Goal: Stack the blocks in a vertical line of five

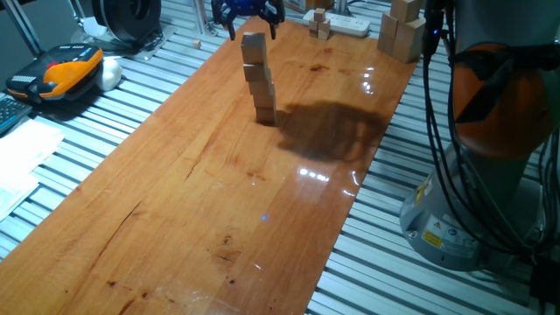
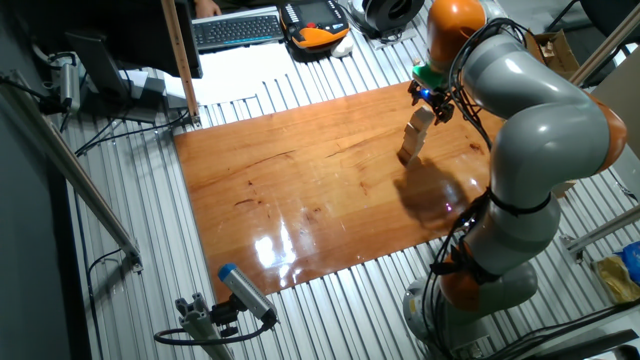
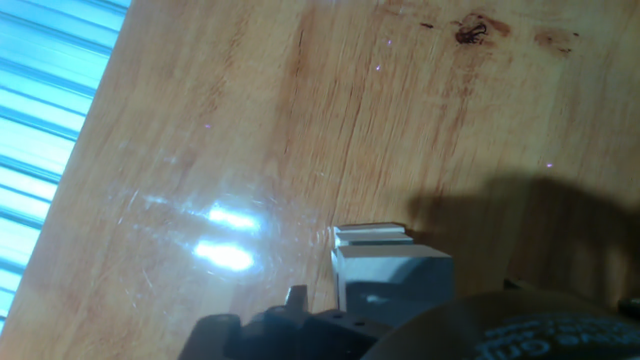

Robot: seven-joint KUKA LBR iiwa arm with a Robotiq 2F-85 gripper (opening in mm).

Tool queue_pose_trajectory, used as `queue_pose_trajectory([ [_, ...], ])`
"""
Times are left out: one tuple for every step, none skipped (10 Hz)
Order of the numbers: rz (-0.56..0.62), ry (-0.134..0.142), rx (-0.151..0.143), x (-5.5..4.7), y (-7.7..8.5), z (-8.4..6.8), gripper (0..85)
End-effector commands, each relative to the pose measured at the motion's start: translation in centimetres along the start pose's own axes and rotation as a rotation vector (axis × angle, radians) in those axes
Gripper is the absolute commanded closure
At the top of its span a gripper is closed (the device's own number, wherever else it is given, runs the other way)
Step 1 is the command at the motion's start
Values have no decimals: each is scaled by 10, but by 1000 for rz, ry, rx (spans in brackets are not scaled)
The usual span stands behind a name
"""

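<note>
Tower of blocks under my gripper, near the far end of the desk.

The desk [image 1: 175,201] carries my blocks [image 1: 259,77] as one leaning, slightly staggered column of light-tan cubes near its far end; I count about four, perhaps five. My gripper [image 1: 249,12] hangs just above the top cube, fingers pointing down and spread, apparently clear of it. In the hand view only the column's top shows, the rest hidden beneath.

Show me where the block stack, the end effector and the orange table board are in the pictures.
block stack [image 1: 257,79]: one fixed view, on the middle of the column.
end effector [image 1: 251,21]: one fixed view, between its fingertips, just above the stack.
table board [image 1: 192,192]: one fixed view, on a bare part of its surface.
</note>
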State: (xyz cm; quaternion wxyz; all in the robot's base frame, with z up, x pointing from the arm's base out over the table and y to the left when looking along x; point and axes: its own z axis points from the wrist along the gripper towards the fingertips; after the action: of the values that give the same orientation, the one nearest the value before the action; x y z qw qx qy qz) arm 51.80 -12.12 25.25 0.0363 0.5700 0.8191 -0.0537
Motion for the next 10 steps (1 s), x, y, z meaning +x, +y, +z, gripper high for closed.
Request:
queue_pose_trajectory([
  [-2, 1, -1, 0, -1, -1, 0],
  [-5, 5, -6, 1, -2, -3, 0],
  [-9, 7, -10, 0, -3, -5, 0],
  [-10, 10, -13, 0, -3, -7, 0],
  [-14, 12, -17, 0, -4, -9, 0],
  [-17, 11, -17, 0, -4, -10, 0],
  [-25, 11, -19, 1, -4, -10, 0],
  [-34, 18, -29, 1, -4, -11, 0],
  [-45, 18, -34, 3, -4, -12, 170],
  [-48, 20, -34, 5, -4, -14, 170],
])
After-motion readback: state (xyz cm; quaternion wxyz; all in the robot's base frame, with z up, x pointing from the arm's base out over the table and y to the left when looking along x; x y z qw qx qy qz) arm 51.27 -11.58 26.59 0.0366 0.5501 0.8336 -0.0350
